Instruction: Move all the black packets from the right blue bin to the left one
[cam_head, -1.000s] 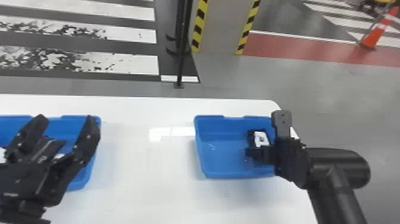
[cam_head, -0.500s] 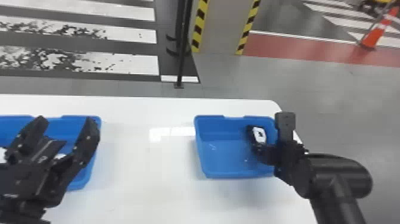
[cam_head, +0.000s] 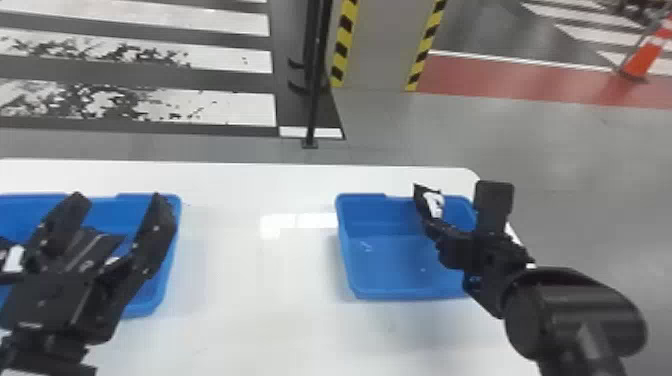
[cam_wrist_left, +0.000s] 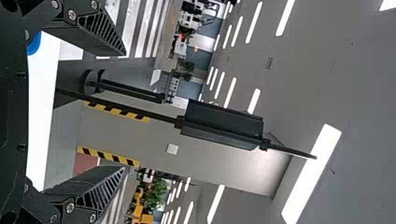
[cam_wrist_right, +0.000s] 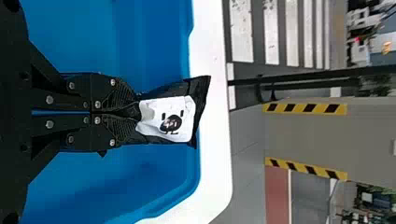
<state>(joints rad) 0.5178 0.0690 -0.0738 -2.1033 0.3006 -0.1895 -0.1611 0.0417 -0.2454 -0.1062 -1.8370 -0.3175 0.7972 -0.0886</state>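
No words or numbers could be read. On the black packet (cam_wrist_right: 201, 95), right of centre in the head view, a white label (cam_wrist_right: 150, 122) carried a round dark emblem (cam_wrist_right: 171, 123) with short dark marks around it, their wording too small to tell. Yellow-and-black warning stripes (cam_head: 343, 45) ran down both edges of the grey pillar (cam_head: 382, 50) at the top centre, and white crossing bars (cam_head: 220, 107) marked the floor (cam_head: 200, 79) at upper left.

black arms (cam_head: 580, 312) have ribbed fingers (cam_wrist_left: 100, 29) and silver screws (cam_wrist_left: 71, 14)
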